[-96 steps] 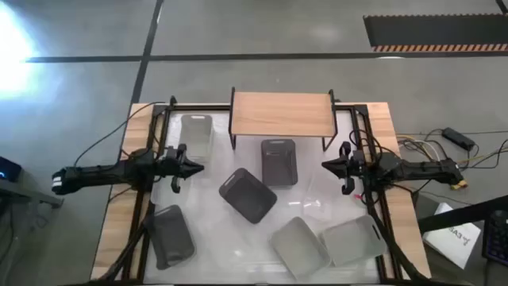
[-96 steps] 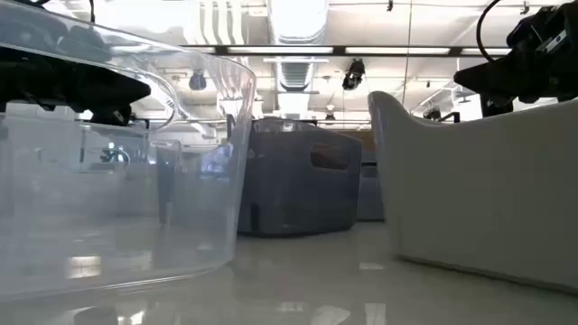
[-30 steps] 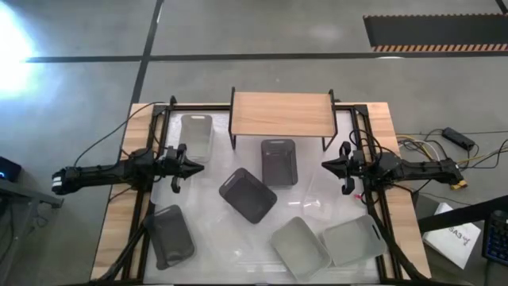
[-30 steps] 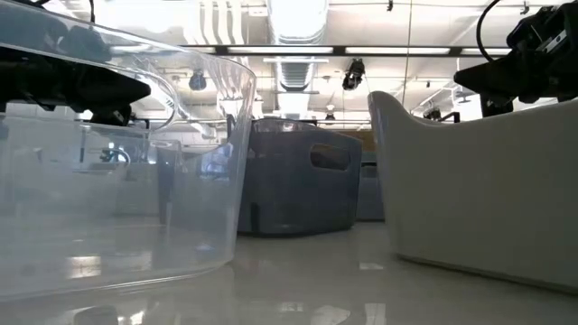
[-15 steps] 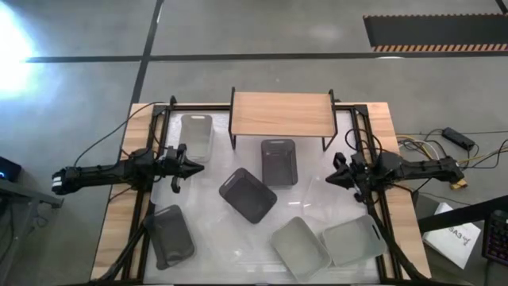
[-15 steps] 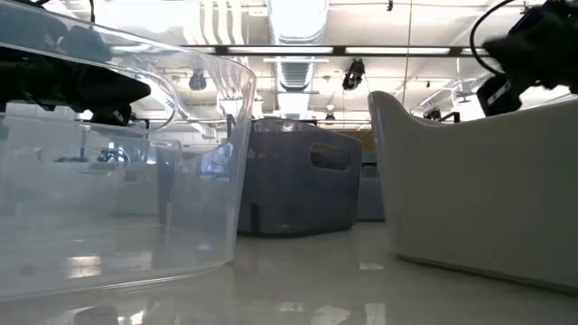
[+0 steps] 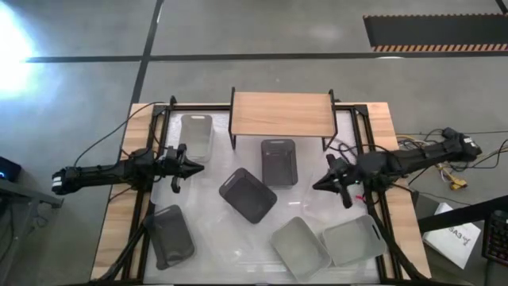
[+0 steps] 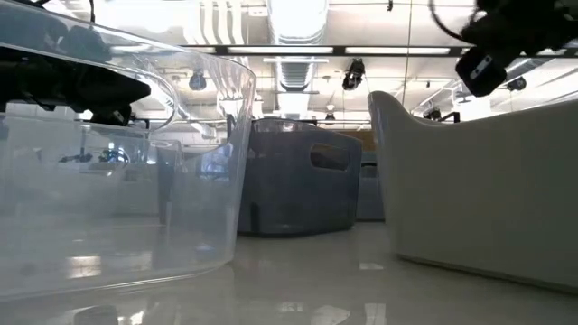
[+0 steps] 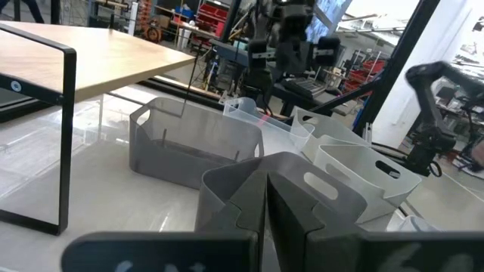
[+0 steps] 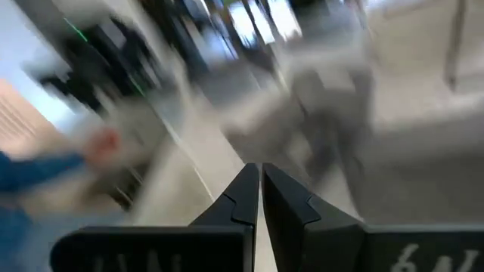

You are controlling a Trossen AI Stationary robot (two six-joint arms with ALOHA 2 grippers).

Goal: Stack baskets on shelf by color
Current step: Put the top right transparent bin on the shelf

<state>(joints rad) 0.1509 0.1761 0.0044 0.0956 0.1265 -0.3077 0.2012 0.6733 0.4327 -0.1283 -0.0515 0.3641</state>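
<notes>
Several baskets lie on the table in the high view: a light grey one [image 7: 196,137] at the far left, dark grey ones [image 7: 279,161] [image 7: 248,195] [image 7: 169,235], and two light grey ones [image 7: 300,246] [image 7: 354,240] at the near right. The shelf [image 7: 282,114] stands at the far edge, its wooden top bare. My left gripper [image 7: 198,167] hangs shut over the table's left side, pointing level toward the middle. My right gripper [image 7: 317,187] is shut and empty, tipped slightly down, right of the middle dark grey basket.
In the low view a clear basket [image 8: 117,162] and a light grey basket [image 8: 488,181] stand close in front, with a dark grey one [image 8: 302,181] behind. Black frame rails [image 7: 151,143] run along both table sides. Cables [image 7: 444,143] lie off the right edge.
My right gripper has left its resting place at the table's right side, risen, and reached toward the table's middle and near edge, tipping its fingers downward and rolling a little. It has stayed shut. No basket has moved.
</notes>
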